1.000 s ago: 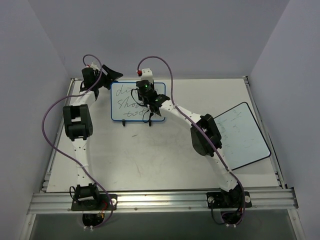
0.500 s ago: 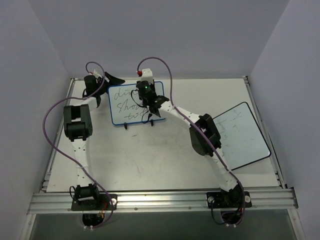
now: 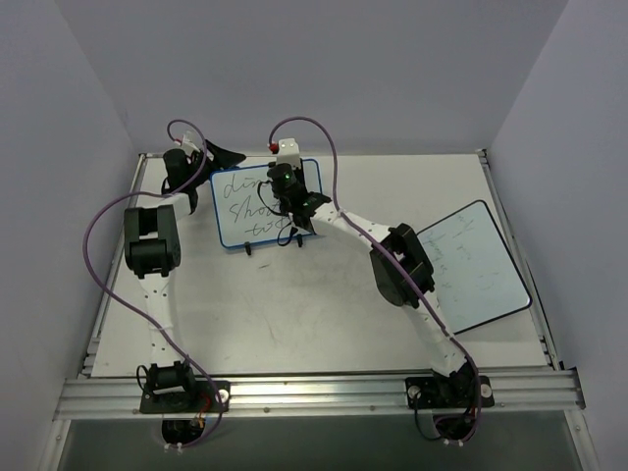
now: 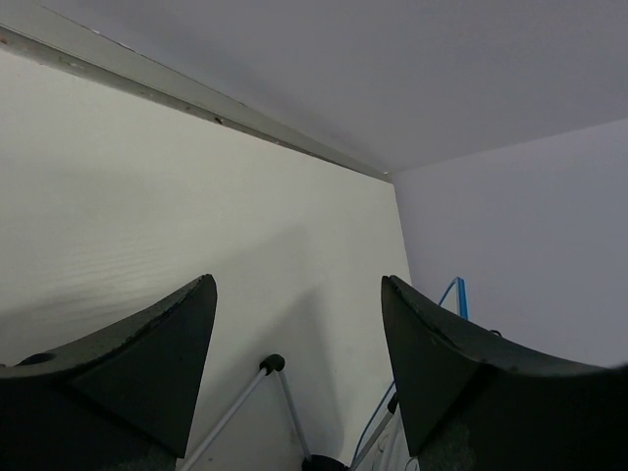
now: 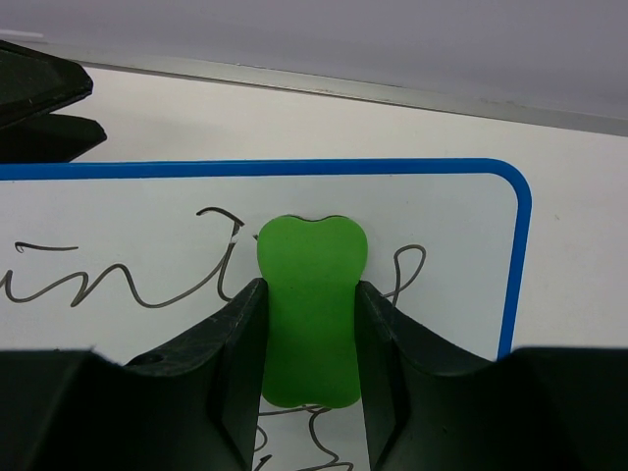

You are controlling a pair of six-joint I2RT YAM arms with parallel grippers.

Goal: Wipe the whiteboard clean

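Whiteboard (image 3: pixel 240 206) propped on feet, far-middle of table (image 3: pixel 294 304); light, stiff, likely slides under wiping, so steady by blue frame edge. Right fingers (image 5: pixel 235 334) clamp green eraser (image 5: pixel 311 285) at its face; left fingers (image 4: pixel 167 343) wide, empty, near left edge

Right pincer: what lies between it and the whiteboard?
A green eraser, clamped in the right pincer, over the whiteboard's handwriting; the right wrist view shows it.

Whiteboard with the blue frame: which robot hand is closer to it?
Right. The right gripper holds a green eraser over the whiteboard; the left gripper is open beside its far left corner.
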